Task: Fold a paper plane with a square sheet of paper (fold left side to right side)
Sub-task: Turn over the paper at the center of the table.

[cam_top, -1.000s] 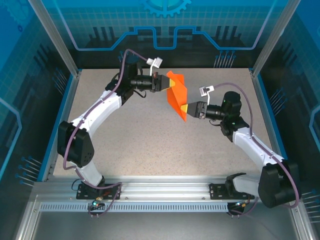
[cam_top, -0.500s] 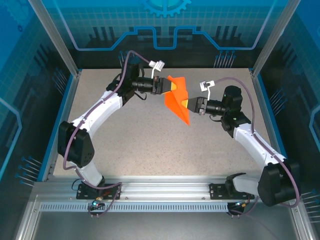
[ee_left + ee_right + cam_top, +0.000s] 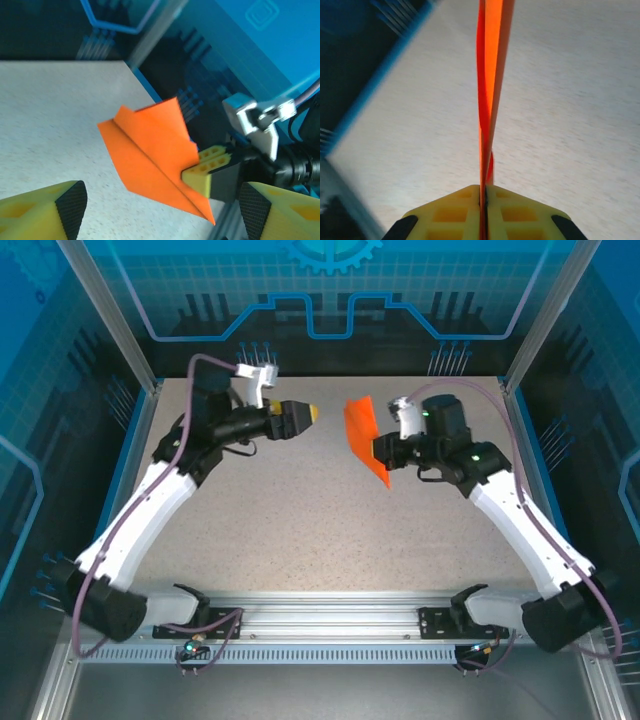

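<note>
The square sheet of paper is folded into an orange paper plane (image 3: 362, 428), a pointed dart with a central ridge, held in the air above the table's back middle. My right gripper (image 3: 382, 452) is shut on its lower edge near the pointed end. From the right wrist, the plane (image 3: 490, 75) runs edge-on away from the closed yellow fingers (image 3: 455, 212). My left gripper (image 3: 308, 414) hangs open to the left of the plane, a short gap away. In the left wrist view the plane (image 3: 145, 150) lies ahead of the open left gripper (image 3: 162, 205), pinched by the right gripper's fingers (image 3: 207, 167).
The speckled beige table (image 3: 300, 520) spreads below both arms. Blue enclosure walls (image 3: 330, 300) close the back and sides. An aluminium rail (image 3: 330, 615) carrying the arm bases runs along the near edge.
My left gripper opened, let go of the plane and drew back to the left. My right gripper shut on the plane and now holds it alone, turned more edge-on.
</note>
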